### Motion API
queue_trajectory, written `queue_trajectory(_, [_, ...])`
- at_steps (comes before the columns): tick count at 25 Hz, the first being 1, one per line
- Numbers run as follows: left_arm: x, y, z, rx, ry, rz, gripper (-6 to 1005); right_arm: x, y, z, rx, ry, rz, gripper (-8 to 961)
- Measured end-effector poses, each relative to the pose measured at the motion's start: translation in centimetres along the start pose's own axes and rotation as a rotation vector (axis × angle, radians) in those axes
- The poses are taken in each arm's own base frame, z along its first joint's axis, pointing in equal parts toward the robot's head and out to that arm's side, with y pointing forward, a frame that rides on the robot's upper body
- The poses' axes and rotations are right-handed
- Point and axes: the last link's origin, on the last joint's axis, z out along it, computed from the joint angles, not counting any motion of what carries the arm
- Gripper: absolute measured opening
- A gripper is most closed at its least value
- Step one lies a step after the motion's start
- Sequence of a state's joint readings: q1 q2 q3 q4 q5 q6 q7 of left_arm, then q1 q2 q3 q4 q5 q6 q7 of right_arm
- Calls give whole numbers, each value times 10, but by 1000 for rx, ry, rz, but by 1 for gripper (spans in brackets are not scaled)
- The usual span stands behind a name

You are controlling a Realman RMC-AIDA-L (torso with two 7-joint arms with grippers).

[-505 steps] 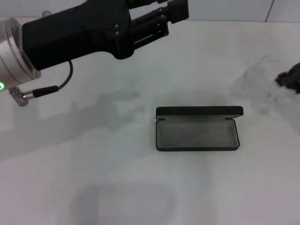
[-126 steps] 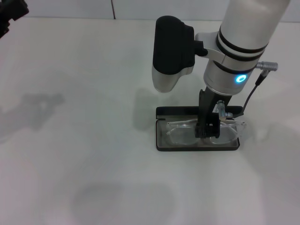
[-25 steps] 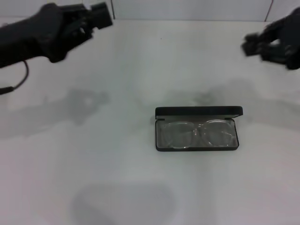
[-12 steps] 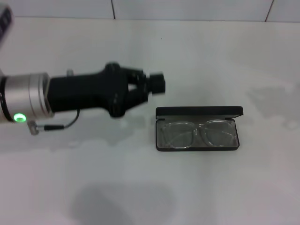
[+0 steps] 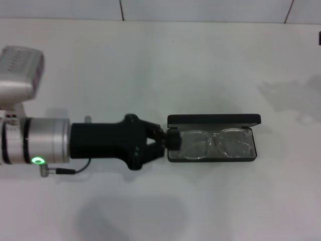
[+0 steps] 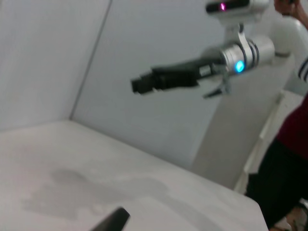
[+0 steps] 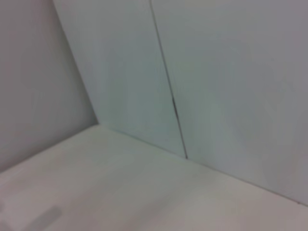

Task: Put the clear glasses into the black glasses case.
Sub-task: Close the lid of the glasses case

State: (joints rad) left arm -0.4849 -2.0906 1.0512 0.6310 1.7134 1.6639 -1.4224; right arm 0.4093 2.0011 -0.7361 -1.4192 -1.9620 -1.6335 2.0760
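The black glasses case (image 5: 213,120) lies open on the white table, its lid standing along the far side. Inside it, flat on the grey lining, are the clear glasses (image 5: 215,143), lenses side by side. My left gripper (image 5: 173,140) reaches in well above the table from the left, and its shut fingertips hang at the case's left end, overlapping the rim there. My right gripper (image 6: 142,83) hangs high in the air away from the case, seen from the left wrist view. Only a dark sliver (image 5: 319,37) of it shows at the head view's right edge.
The white table (image 5: 150,60) ends at a pale wall along the back. A person in dark red (image 6: 288,159) stands beyond the table's far corner in the left wrist view. The right wrist view shows only wall and table.
My left arm has dropped lower and moved toward the case, from up left of it to its left end. The case has not moved, and the glasses have been put into it.
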Motion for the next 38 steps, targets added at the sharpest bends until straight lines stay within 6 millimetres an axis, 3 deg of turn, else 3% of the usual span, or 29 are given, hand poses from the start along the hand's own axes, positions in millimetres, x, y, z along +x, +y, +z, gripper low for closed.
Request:
queue_trajectory(9, [-24, -4, 37, 10, -128, -4, 116, -3, -10, 17, 8, -15, 7, 126])
queue_trajectory(16, [-34, -12, 60, 84, -189, 44, 117, 6, -17, 10, 33, -57, 27, 126])
queue_trajectory(24, [-39, -12, 67, 86, -223, 50, 118, 17, -23, -6, 13, -196, 84, 126])
queue_trajectory(38, [-52, -16, 80, 152, -294, 88, 119, 21, -22, -9, 1, -226, 82, 126])
